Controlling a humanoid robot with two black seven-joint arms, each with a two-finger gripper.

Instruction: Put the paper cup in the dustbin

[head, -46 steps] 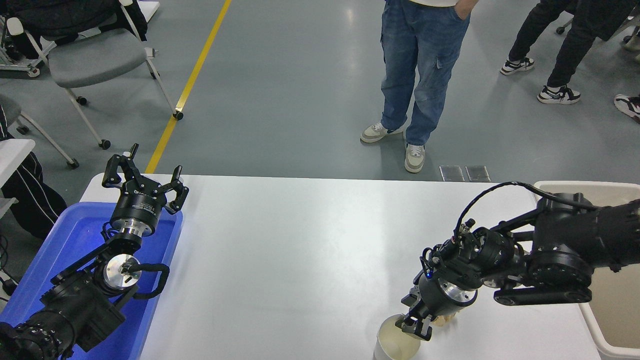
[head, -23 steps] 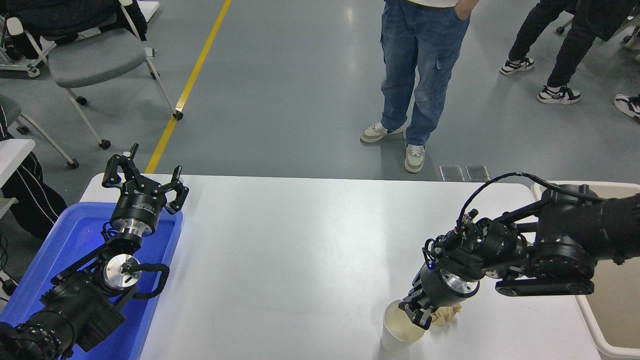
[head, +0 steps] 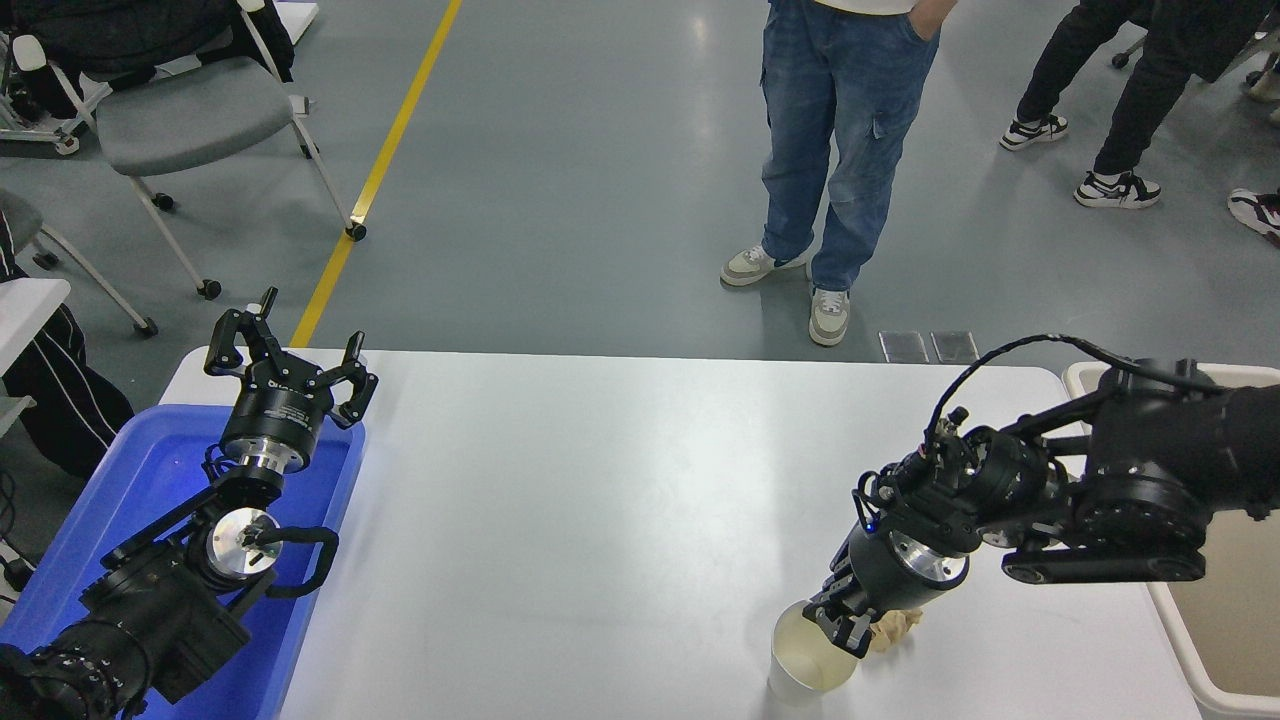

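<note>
White table [head: 600, 480], grey floor [head: 600, 180] w/ yellow line [head: 380, 170]. Right gripper [head: 842, 625] clamps paper cup [head: 805, 670] rim; left gripper [head: 290, 365] fingers spread.

Table [head: 600, 500] middle lies bare, open passage from left to right. Near right: paper cup [head: 805, 665] with crumpled paper ball [head: 893, 628] just beside it. Dustbin [head: 1190, 660] off right edge, partly covered by right arm [head: 1100, 490].

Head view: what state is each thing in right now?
Paper cup: upright, open end up, rim gripped by the right tool.
Paper ball: crumpled, on the table beside the cup.
Dustbin: open-topped; inside mostly hidden.
Left tool: open, parked over the blue tray.
</note>
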